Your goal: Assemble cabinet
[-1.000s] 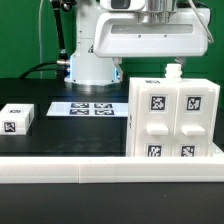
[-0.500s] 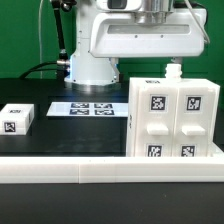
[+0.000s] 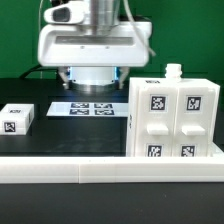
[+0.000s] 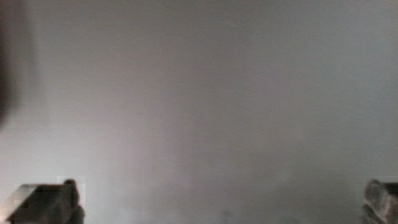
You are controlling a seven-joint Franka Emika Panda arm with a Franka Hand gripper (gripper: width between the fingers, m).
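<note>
The cabinet (image 3: 172, 118), a large white box with two doors on its face, each with two tags, stands upright at the exterior view's right. A small white part (image 3: 172, 72) sticks up from its top. My arm's white hand (image 3: 95, 45) hangs at the back, to the left of the cabinet and above the marker board; its two fingers show below it. In the wrist view my gripper (image 4: 214, 205) is open and empty. Its two fingertips (image 4: 48, 203) stand wide apart at the picture's edges, before a blurred grey surface.
A small flat white tagged block (image 3: 17, 118) lies on the black table at the exterior view's left. The marker board (image 3: 88, 108) lies in the middle at the back. A white rail (image 3: 110, 172) runs along the front edge.
My arm has swung from above the cabinet toward the exterior view's left and now hangs over the marker board. The cabinet and the small block have not moved.
</note>
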